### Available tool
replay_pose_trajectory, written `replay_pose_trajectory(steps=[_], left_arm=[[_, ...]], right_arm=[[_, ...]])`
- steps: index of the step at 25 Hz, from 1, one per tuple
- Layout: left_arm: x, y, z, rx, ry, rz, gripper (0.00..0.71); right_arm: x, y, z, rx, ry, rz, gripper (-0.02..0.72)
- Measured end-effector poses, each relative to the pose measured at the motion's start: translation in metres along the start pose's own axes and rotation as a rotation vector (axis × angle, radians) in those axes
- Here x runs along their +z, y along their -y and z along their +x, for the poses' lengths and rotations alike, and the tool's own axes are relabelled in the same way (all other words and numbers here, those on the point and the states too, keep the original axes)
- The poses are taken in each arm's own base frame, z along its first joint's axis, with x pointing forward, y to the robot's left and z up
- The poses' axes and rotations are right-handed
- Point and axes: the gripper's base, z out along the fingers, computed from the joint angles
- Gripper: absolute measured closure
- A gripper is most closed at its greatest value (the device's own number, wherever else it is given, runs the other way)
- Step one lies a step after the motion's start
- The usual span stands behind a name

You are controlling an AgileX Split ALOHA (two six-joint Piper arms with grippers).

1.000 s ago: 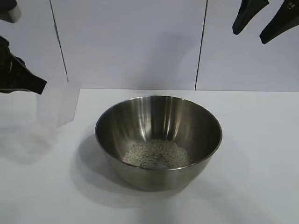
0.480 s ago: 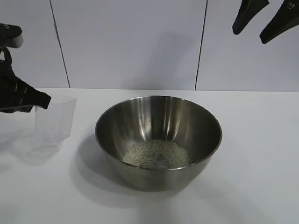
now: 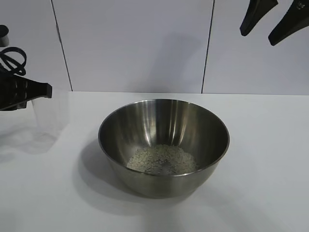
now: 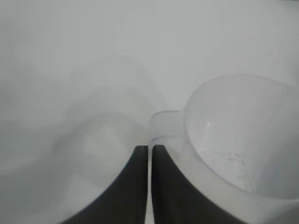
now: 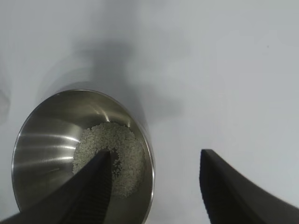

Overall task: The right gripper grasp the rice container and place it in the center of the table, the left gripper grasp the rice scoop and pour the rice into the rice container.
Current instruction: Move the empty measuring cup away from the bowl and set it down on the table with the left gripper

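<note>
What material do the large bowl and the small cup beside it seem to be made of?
The rice container looks like stainless steel with a brushed, shiny finish: its grey wall shows streaked reflections. The rice scoop appears to be clear, slightly frosted plastic, since the table shows through its thin wall.

Bowl [image 3: 164, 145] stands mid-table [image 3: 270, 159], the one bulky obstacle. Bare tabletop right of it and in front. My left gripper [image 3: 47, 90] and the scoop [image 3: 47, 118] take the left edge; a gap separates scoop from bowl.
</note>
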Motion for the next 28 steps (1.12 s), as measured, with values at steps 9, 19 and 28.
replay_pose_trajectory(steps=[9,19,28], left_arm=[[0.002,-0.004,0.039,-0.014,0.178,0.070,0.704],[0.007,-0.007,0.066,0.023,0.238,0.088,0.704],[0.007,0.000,0.068,0.101,0.223,0.158,0.536]], right_arm=[[0.000,0.000,0.000,-0.002,0.001,-0.002,0.313],[0.000,0.000,0.000,-0.003,0.002,-0.002,0.313],[0.000,0.000,0.000,-0.005,0.002,-0.003,0.313]])
